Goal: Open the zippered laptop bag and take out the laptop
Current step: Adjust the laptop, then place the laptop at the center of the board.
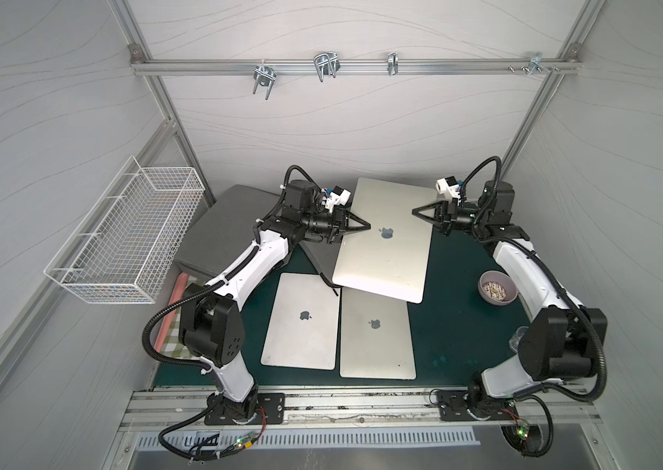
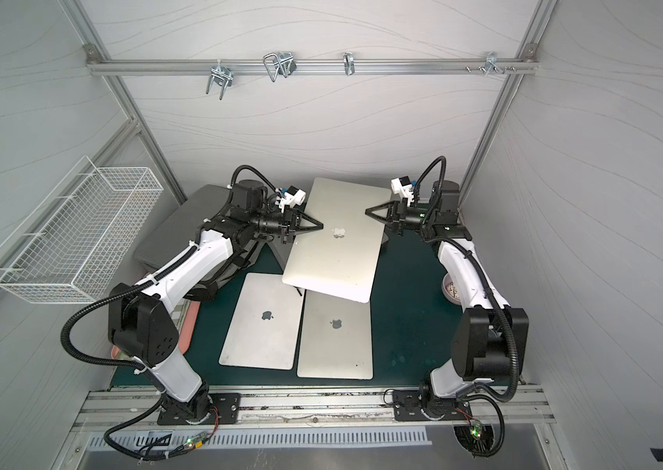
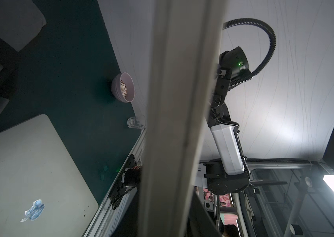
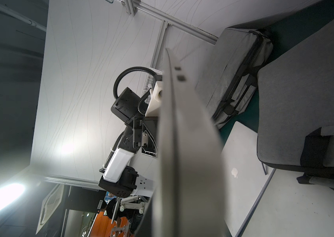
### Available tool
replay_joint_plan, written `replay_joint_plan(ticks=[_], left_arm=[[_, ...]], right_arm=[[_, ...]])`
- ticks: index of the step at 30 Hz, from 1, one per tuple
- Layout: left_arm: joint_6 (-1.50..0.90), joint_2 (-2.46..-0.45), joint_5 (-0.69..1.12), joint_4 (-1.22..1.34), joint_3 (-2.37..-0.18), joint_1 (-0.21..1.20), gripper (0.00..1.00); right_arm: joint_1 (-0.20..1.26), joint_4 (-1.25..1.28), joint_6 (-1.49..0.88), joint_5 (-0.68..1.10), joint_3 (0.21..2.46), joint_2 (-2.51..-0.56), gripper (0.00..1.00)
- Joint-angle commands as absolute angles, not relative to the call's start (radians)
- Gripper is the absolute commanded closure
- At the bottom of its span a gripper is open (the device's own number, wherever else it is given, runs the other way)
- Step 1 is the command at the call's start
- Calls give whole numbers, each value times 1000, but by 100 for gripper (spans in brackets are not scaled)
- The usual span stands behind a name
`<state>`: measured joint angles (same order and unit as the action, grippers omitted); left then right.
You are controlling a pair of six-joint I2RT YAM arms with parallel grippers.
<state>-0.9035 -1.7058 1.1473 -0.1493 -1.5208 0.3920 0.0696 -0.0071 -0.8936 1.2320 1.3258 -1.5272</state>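
A silver laptop [image 1: 382, 260] [image 2: 333, 260] hangs tilted above the table, held at two opposite edges. My left gripper [image 1: 367, 226] [image 2: 320, 225] is closing on its left edge. On the far right corner, my right gripper [image 1: 415, 211] [image 2: 367, 211] is shut. In both wrist views the laptop's thin edge [image 3: 178, 102] [image 4: 184, 143] runs straight out between the jaws. A grey laptop bag [image 1: 317, 254] [image 4: 305, 102] lies on the table, partly under the raised laptop, with a black strap trailing out. I cannot see its zip.
Two more silver laptops [image 1: 301, 321] [image 1: 376, 333] lie flat side by side on the green mat [image 1: 456, 333]. A second grey bag [image 1: 220, 224] sits back left. A bowl [image 1: 496, 287] and a clear glass [image 1: 519, 337] stand right. A wire basket [image 1: 126, 240] hangs on the left wall.
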Motion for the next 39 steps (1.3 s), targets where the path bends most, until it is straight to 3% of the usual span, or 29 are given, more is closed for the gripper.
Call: replay_joint_plan(ticks=[1, 6, 7, 11, 20, 22, 24, 34, 39], left_arm=[[-968, -1632, 1207, -19, -1570, 421, 77], [-958, -1631, 1197, -41, -1566, 422, 100], [-970, -1630, 1195, -23, -1558, 421, 100], [-1106, -1624, 1188, 155, -1500, 422, 100], [-1140, -1588, 1129, 209, -1397, 423, 100], [-1136, -1577, 1096, 221, -1356, 433, 100], [-1126, -1563, 1049, 228, -1310, 449, 100], [-1066, -1557, 752, 337, -1133, 616, 100], [-1095, -1640, 663, 494, -1096, 720, 100]], right_arm=[[71, 15, -861, 1185, 1316, -1544, 100], [61, -40, -815, 1159, 1308, -1540, 100], [60, -47, -805, 1154, 1305, -1539, 100], [50, -80, -772, 1130, 1296, -1528, 73], [10, -227, -653, 1025, 1274, -1471, 40], [-2, -288, -613, 968, 1273, -1450, 27], [-14, -371, -542, 890, 1278, -1418, 19], [-84, -707, -357, 530, 1277, -1246, 7], [-89, -715, -387, 518, 1232, -1171, 6]])
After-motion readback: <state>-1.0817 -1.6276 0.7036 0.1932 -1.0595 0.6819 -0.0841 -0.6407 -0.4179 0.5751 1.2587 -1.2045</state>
